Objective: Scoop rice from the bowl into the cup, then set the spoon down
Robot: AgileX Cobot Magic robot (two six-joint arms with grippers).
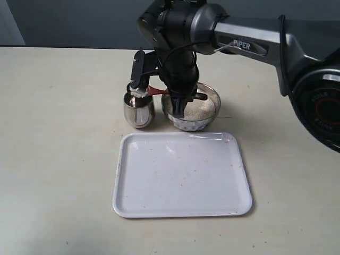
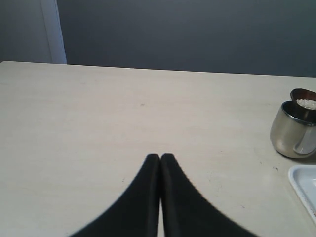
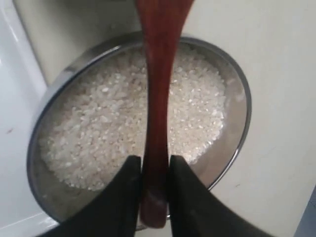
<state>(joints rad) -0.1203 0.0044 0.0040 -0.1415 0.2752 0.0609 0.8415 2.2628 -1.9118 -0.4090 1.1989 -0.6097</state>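
Note:
The steel bowl (image 1: 208, 94) of white rice (image 3: 98, 128) stands behind the tray, and the steel cup (image 1: 139, 109) stands just left of it. My right gripper (image 3: 154, 160) hangs over the bowl (image 3: 244, 98), shut on the handle of the reddish-brown wooden spoon (image 3: 158, 74). The handle (image 1: 156, 90) runs left to the cup. In the left wrist view the spoon's head (image 2: 303, 95) sits at the rim of the cup (image 2: 294, 131) with a small heap of rice (image 2: 307, 103) in it. My left gripper (image 2: 160, 155) is shut on nothing above bare table, far from the cup, and is outside the exterior view.
A white rectangular tray (image 1: 180, 175) lies in front of the cup and bowl, its corner also showing in the left wrist view (image 2: 306, 182). The right arm (image 1: 249, 45) reaches in from the right above the bowl. A dark wall stands behind the table's far edge.

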